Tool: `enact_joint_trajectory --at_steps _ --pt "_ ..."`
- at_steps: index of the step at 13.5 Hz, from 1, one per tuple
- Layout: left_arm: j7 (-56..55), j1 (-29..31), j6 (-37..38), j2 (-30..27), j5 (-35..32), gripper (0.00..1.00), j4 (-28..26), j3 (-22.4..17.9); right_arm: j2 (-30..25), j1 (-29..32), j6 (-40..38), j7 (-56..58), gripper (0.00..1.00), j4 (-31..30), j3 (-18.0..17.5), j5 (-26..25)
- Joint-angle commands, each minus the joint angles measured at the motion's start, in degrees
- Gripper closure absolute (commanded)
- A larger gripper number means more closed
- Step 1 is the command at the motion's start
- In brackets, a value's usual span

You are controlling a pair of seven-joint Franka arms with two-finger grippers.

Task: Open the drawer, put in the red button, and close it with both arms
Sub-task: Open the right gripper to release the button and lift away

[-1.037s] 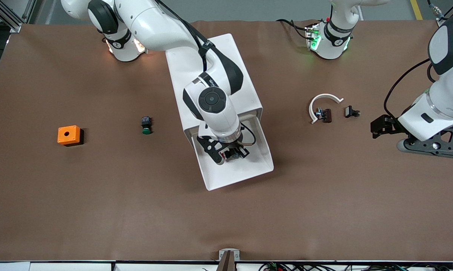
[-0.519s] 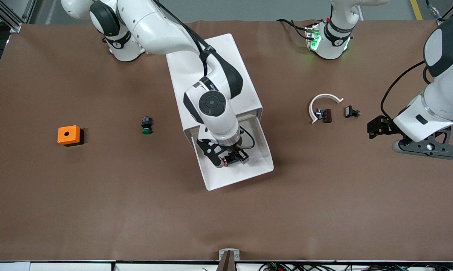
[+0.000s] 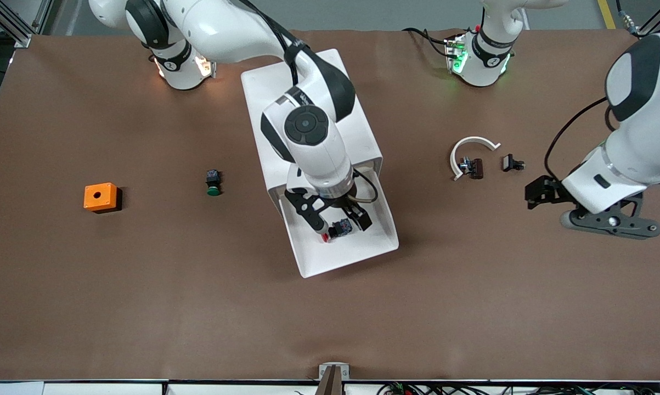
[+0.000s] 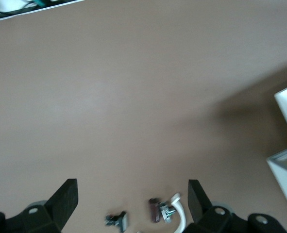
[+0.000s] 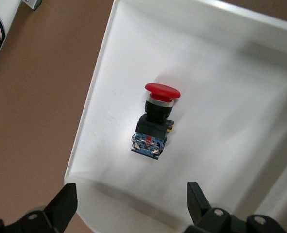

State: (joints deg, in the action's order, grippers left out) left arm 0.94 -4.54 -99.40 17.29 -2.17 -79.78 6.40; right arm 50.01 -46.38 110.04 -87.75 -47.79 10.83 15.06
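Right, my right hand [image 3: 342,222] was over the pulled-out drawer [image 3: 373,249], fingers [image 5: 60,208] spread wide, gripping nothing. Directly below it the red button [image 5: 155,124] lay on its side on the drawer floor, free of both fingers, red cap toward one side wall, black body and contact block trailing away from it. Drawer stuck out of the white cabinet [image 3: 264,93] toward the front camera.

My left hand [image 3: 543,192] hung over bare desk [image 3: 143,302] at the left arm's end, also wide and empty. Just past its fingers [image 4: 65,201] sat a curved white clip [image 3: 472,148] with a small dark part [image 3: 475,167] touching it, plus another small dark part [image 3: 511,163] beside that.

Well away from my right hand, toward the right arm's end: a green button [image 3: 213,184] and, farther out, an orange cube [image 3: 100,196].
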Motion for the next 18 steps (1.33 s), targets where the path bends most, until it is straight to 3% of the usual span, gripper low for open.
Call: enact_joint_trajectory --at_steps 1,5,7,10,14,18 --pt "-0.7 -0.6 -3.6 2.0 3.0 0.00 0.1 0.2 -3.1 2.7 -4.3 1.3 0.00 0.2 -2.5 0.8" --pt "-0.8 -1.9 -6.5 6.4 8.0 0.00 0.7 0.2 -7.3 4.9 -16.5 16.8 0.00 0.2 -3.3 0.8" --pt "-1.4 -2.4 -10.2 8.1 11.1 0.00 0.6 0.2 -8.4 5.8 -25.0 28.1 0.00 0.2 -2.7 0.5" --pt "-8.5 -5.3 -17.1 11.7 12.5 0.00 0.7 0.2 -10.4 8.1 -35.4 36.4 0.00 -0.4 -1.8 -0.6" --pt "-17.6 -8.5 -26.9 15.4 12.5 0.00 0.7 0.2 -14.0 8.3 -38.0 51.5 0.00 -1.2 -1.3 -11.2" --pt "-25.8 -11.1 -36.6 18.3 12.5 0.00 0.7 0.2 -15.5 13.5 -38.1 72.9 0.00 -1.3 2.3 -13.1"
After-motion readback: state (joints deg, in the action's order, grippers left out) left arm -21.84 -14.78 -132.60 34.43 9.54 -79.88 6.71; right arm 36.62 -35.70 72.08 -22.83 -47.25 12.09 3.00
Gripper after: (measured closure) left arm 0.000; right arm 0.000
